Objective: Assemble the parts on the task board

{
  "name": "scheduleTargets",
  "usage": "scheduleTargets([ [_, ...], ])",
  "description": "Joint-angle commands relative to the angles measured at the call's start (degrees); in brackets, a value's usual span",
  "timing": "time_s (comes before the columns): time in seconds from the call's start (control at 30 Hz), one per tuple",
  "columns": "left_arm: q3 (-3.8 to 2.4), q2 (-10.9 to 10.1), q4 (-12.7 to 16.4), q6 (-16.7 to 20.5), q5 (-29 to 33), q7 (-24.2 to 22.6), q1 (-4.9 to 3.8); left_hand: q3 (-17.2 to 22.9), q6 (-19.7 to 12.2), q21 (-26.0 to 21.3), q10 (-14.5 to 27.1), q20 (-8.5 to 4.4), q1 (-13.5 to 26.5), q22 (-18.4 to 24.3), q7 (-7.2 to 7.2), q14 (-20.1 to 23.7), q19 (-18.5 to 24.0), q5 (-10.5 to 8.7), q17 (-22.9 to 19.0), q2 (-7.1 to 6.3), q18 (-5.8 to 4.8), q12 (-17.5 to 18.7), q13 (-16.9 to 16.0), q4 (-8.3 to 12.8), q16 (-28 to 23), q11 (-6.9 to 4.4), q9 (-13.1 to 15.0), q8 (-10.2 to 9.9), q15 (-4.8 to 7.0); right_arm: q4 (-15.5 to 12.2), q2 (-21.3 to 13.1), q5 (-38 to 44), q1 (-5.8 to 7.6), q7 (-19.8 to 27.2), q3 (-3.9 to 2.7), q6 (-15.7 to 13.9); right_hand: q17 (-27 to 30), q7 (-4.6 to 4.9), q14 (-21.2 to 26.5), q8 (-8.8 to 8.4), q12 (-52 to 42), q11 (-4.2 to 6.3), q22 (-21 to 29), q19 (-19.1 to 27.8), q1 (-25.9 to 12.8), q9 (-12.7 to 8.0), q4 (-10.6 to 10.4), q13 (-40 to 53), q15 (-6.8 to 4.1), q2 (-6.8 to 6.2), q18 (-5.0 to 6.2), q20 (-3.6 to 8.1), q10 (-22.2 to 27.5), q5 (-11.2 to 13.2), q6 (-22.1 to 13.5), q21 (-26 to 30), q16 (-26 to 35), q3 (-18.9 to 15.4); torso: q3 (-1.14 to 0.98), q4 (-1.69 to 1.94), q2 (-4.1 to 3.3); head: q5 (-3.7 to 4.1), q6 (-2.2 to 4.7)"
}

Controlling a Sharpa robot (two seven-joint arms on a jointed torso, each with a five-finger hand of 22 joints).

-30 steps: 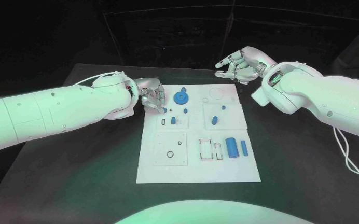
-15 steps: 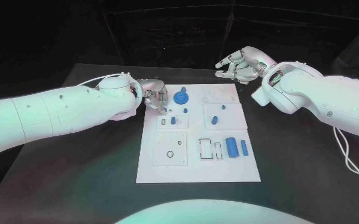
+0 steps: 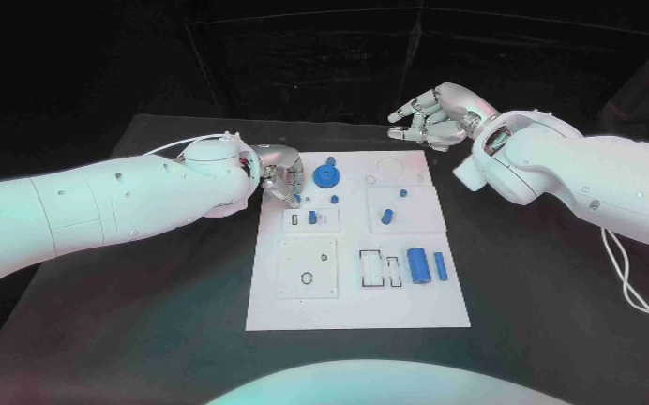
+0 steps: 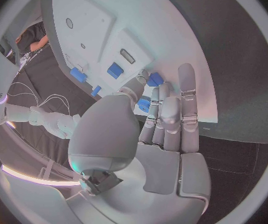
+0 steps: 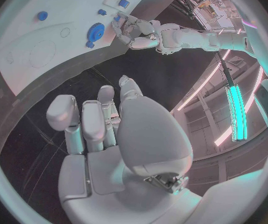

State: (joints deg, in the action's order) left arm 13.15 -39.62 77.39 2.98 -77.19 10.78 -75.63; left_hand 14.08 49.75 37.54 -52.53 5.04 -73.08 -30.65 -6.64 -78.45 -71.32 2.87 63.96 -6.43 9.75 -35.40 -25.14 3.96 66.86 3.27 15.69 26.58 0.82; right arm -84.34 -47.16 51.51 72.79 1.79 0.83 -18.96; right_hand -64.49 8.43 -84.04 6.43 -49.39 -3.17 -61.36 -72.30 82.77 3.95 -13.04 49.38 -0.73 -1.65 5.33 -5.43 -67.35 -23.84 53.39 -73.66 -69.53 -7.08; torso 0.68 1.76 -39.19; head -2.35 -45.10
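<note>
Left hand: we see our left hand (image 3: 280, 174) over the far left edge of the task board (image 3: 358, 307). Its fingers (image 4: 171, 115) lie close together, and a small blue part (image 4: 144, 105) sits pinched at their tips. A second blue piece (image 4: 155, 79) is just beside it; we cannot tell if the hand touches that one.

Right hand: our right hand (image 3: 435, 116) hangs in the air past the far right corner of the board. Its fingers are bent a little and apart. It holds nothing.

Task board: the white plate lies in the middle of the black table (image 3: 541, 330).

Blue gear (image 3: 327, 176): it lies flat at the far end of the board, just beside our left hand.

Blue cylinder (image 3: 421, 266): it lies on the near right part of the board, with a thinner blue bar (image 3: 441, 266) next to it.

Blue peg (image 3: 387, 217): it sits in the square patch in the middle right.
</note>
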Motion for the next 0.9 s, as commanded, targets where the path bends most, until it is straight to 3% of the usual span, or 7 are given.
scheduleTargets([
  [0.03,-0.01,0.2,-0.3,-1.8,-1.0,0.5,0.00,-0.4,0.5,0.2,-0.7,-0.08,-0.6,-0.1,-0.09,-0.4,-0.4,-0.19,0.1,0.00,0.71,-0.5,0.1,0.0,0.3,-0.05,-0.1,-0.3,0.13,-0.1,0.0,0.1,0.10,0.2,-0.03,0.2,-0.1,0.04,-0.9,0.21,-0.2,-0.14,0.1,0.3,0.2,0.0,-0.1,0.0,-0.29,0.42,0.75,0.08,0.3,-0.3,-0.2,0.4,0.3,0.1,0.02,0.01,-0.01,-0.01,-0.09],
  [0.5,0.02,0.9,-1.3,-3.1,-1.0,1.2,0.23,0.5,1.4,0.3,-1.0,-0.36,-2.3,-0.2,0.17,-0.2,-0.5,-0.19,-0.1,1.06,0.68,-0.8,0.4,0.8,0.3,-0.36,-0.9,-0.9,0.40,0.0,0.1,0.2,0.09,0.2,-0.03,0.3,-0.1,0.04,-0.9,0.24,-0.3,-0.13,0.1,0.3,0.4,0.0,-0.1,0.0,-0.30,0.47,0.75,0.09,0.3,-0.4,-0.2,0.4,0.3,0.1,-0.01,0.00,0.03,0.07,-0.27],
  [0.9,0.02,1.1,-1.6,-3.3,-1.1,1.0,0.26,4.0,3.0,0.5,-1.7,-0.89,-6.6,-0.7,0.17,0.8,-0.3,-0.16,-1.7,3.36,0.70,-0.4,1.4,3.1,-1.0,-0.69,-1.9,-1.7,0.86,0.0,0.1,0.3,0.09,0.2,-0.03,0.2,-0.1,0.04,-0.9,0.24,-0.3,-0.13,0.1,0.3,0.4,0.0,-0.1,0.0,-0.30,0.47,0.75,0.09,0.3,-0.4,-0.2,0.4,0.3,0.1,-0.01,0.02,0.01,0.11,-0.25],
])
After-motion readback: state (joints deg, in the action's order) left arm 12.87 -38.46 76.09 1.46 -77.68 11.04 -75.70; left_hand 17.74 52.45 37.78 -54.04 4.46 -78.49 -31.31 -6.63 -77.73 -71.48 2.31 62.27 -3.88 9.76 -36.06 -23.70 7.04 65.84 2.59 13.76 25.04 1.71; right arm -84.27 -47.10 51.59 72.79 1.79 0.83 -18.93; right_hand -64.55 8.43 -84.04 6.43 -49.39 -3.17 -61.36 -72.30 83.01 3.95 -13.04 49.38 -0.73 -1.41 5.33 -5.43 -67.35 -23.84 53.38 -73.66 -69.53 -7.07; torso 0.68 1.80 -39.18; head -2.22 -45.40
